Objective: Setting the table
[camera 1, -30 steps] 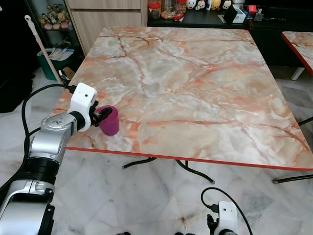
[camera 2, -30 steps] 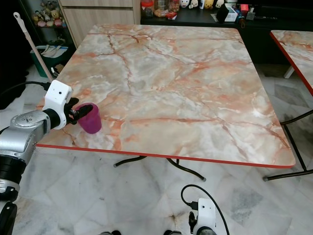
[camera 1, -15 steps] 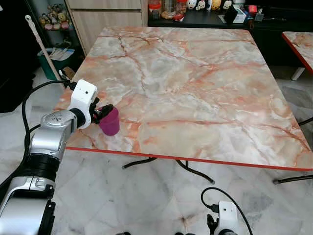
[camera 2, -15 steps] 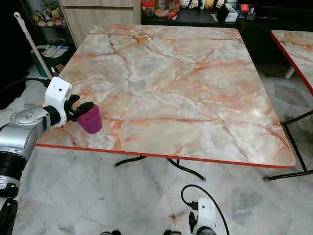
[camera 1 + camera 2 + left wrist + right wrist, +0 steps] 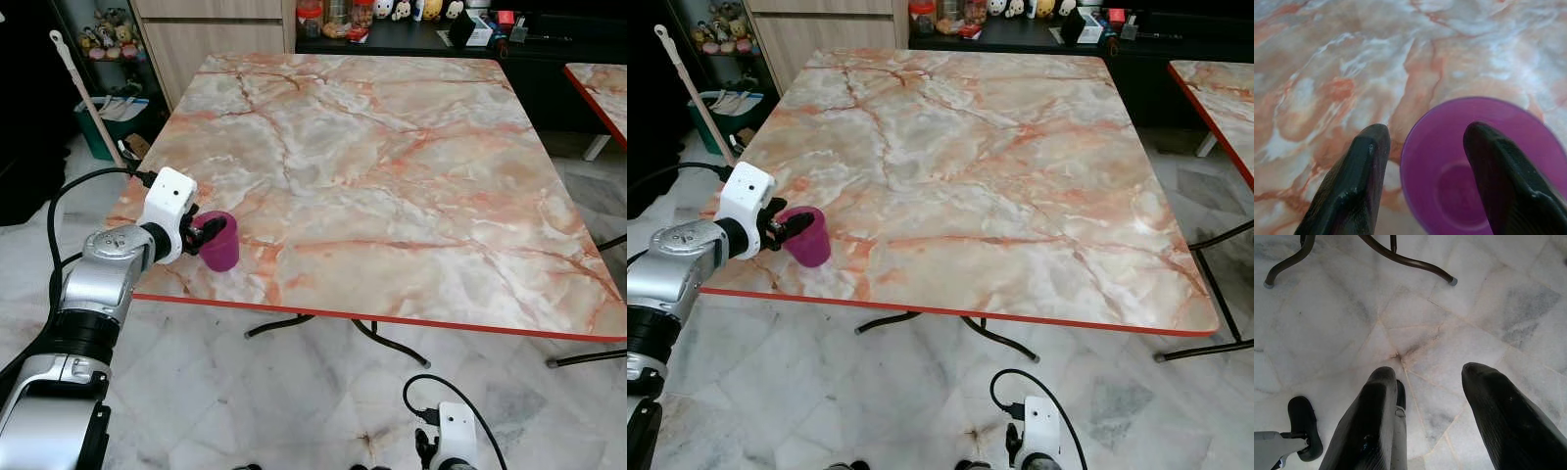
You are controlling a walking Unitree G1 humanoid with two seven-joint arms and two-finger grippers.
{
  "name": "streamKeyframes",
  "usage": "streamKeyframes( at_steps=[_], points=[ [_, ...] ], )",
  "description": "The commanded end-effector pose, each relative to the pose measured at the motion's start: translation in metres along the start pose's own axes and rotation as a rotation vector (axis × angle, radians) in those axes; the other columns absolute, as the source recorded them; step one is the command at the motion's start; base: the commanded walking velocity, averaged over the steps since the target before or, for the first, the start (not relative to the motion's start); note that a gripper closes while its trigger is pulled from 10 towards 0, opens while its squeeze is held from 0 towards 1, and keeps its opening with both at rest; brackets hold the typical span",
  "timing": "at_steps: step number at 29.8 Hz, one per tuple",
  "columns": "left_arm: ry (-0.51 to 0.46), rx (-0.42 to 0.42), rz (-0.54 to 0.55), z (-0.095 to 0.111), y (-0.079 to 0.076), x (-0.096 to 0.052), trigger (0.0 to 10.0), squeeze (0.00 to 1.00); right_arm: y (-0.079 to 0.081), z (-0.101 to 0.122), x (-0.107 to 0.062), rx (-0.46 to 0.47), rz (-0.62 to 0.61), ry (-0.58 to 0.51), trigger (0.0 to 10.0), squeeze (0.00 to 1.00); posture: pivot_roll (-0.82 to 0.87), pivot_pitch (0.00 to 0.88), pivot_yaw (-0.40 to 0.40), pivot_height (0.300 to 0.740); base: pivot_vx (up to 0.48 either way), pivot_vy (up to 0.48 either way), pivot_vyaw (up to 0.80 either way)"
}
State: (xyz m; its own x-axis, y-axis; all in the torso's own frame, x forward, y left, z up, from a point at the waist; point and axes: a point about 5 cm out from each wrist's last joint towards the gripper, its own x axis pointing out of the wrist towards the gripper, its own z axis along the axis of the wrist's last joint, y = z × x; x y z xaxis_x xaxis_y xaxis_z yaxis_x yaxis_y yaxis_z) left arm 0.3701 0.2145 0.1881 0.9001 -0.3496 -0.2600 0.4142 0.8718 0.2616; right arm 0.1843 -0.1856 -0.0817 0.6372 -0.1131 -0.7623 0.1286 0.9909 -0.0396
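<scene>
Finger (image 5: pixel 1498 181) inside purple cup (image 5: pixel 1484 166)

1. One purple cup (image 5: pixel 220 242) stands on the tabletop (image 5: pixel 392 166) near its front left corner.
2. Two marble tabletops with red edges: the big one in front, and a second tabletop (image 5: pixel 600 83) that shows only its corner at the far right.
3. Two robot hands: the left hand (image 5: pixel 201 235) at the cup, the right hand (image 5: pixel 1425 396) low over the floor.
4. Two black fingers (image 5: pixel 1359 181) on each hand, four in all.
5. One long pale-handled stick (image 5: pixel 83 93), perhaps a mop or broom, leans at the far left.
</scene>
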Motion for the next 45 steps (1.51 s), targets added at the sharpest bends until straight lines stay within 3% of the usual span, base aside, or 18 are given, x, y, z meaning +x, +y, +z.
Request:
streamKeyframes(
  at_steps=[1,6,7,9,10,15,16,40,44,45],
  points=[
    [0.025,0.015,0.017,-0.004,0.004,-0.002,10.0,0.00,-0.001,-0.003,-0.001,0.004,-0.006,0.012,10.0,0.00,0.07,0.141,0.008,0.740,0.000,0.000,0.00],
    [0.028,0.008,0.027,-0.005,0.005,-0.001,10.0,0.00,-0.001,-0.003,-0.001,0.005,-0.008,0.012,10.0,0.00,0.07,0.140,0.008,0.740,0.000,0.000,0.00],
    [0.028,0.005,0.029,-0.005,0.005,-0.001,9.0,0.00,-0.001,-0.003,-0.001,0.005,-0.008,0.012,10.0,0.00,0.07,0.139,0.008,0.740,0.000,0.000,0.00],
    [0.028,0.004,0.030,-0.005,0.006,-0.001,9.0,0.00,-0.001,-0.003,-0.001,0.005,-0.008,0.012,10.0,0.00,0.07,0.139,0.008,0.740,0.000,0.000,0.00],
    [0.028,0.002,0.033,-0.004,0.006,-0.001,1.8,0.00,-0.001,-0.003,-0.001,0.005,-0.008,0.011,10.0,0.00,0.07,0.136,0.008,0.740,0.000,0.000,0.00],
    [0.028,0.002,0.033,-0.004,0.007,-0.001,1.1,0.00,-0.001,-0.003,-0.001,0.005,-0.008,0.010,10.0,0.00,0.07,0.135,0.008,0.740,0.000,0.000,0.00],
    [0.028,0.004,0.031,-0.004,0.007,-0.001,0.0,0.00,-0.001,-0.002,0.000,0.005,-0.007,0.009,10.0,0.00,0.07,0.136,0.008,0.740,0.000,0.000,0.00],
    [0.025,-0.010,0.014,-0.007,0.003,0.000,0.0,0.00,0.000,-0.004,-0.001,0.009,-0.006,0.012,10.0,0.00,0.07,0.140,0.010,0.740,0.000,0.000,0.00],
    [0.010,-0.039,0.052,-0.006,0.006,-0.001,0.0,0.00,0.000,-0.004,-0.001,0.008,-0.006,0.013,10.0,0.00,0.07,0.139,0.009,0.740,0.000,0.000,0.00],
    [-0.018,-0.083,0.125,-0.002,0.015,-0.002,0.0,0.00,0.000,-0.003,-0.001,0.009,-0.005,0.011,10.0,0.00,0.07,0.139,0.008,0.740,0.000,0.000,0.00]
  ],
)
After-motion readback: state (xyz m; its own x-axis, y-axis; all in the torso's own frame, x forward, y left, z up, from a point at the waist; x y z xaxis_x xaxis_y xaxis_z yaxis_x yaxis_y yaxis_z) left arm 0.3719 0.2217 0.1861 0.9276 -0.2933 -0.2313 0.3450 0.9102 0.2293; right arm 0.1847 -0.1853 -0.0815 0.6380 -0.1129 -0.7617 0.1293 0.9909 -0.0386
